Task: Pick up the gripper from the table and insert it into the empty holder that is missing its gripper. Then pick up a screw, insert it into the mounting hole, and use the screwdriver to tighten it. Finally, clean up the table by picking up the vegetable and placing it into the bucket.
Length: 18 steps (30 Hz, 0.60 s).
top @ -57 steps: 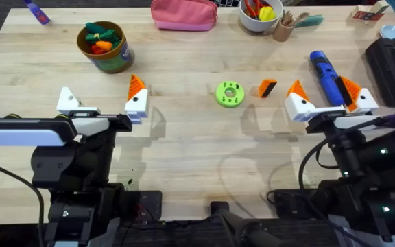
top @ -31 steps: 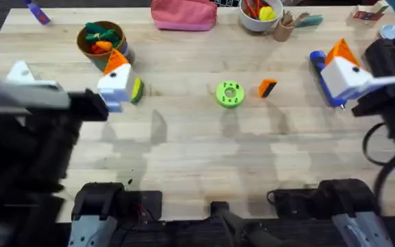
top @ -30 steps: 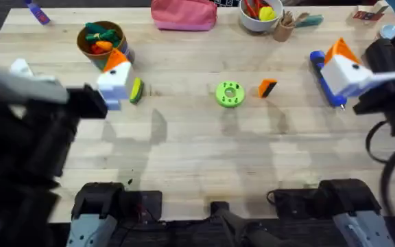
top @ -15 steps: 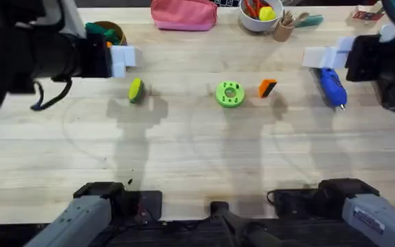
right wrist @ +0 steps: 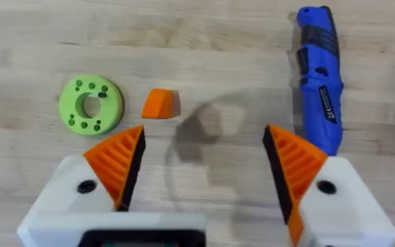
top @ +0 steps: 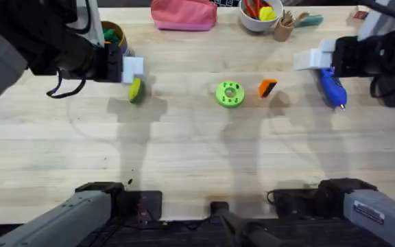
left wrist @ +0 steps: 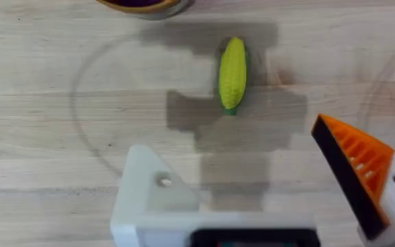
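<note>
The light wooden surface carries a yellow-green vegetable, a green disc, an orange fingertip just beside it, a blue screwdriver, a bucket, a pink pouch and a white bowl.

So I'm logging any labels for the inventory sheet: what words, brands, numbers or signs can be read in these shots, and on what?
None can be read.
Blue screwdriver: a small dark marking on its body, too blurred to read.
Green disc: holes, no text.
Loose orange fingertip, toy corn, bucket: no lettering visible.
</note>
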Tool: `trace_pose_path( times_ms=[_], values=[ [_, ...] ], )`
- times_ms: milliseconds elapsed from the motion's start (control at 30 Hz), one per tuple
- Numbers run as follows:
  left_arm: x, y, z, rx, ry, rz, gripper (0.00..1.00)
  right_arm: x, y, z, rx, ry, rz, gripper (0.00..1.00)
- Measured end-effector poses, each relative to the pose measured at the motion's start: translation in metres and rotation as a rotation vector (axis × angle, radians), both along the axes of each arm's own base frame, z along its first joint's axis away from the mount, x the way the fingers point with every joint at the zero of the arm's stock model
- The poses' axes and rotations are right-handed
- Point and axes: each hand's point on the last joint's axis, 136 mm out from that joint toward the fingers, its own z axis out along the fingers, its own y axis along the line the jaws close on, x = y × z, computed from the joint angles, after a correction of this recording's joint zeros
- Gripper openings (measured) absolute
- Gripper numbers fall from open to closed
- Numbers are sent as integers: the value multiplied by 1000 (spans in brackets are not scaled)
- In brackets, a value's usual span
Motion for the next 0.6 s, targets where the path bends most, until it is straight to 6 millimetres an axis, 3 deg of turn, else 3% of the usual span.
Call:
trace_pose_path(
  times_ms=[167,300,600],
  values=[
    [-17,0,-8,15,77,-35,985,0,0,-1,0,2,0,992],
    [-14,-4,-21,-4,129,-58,985,0,0,-1,0,3,0,991],
    [-1,-6,-94,-40,357,-60,985,0,0,-1,0,3,0,990]
  ],
)
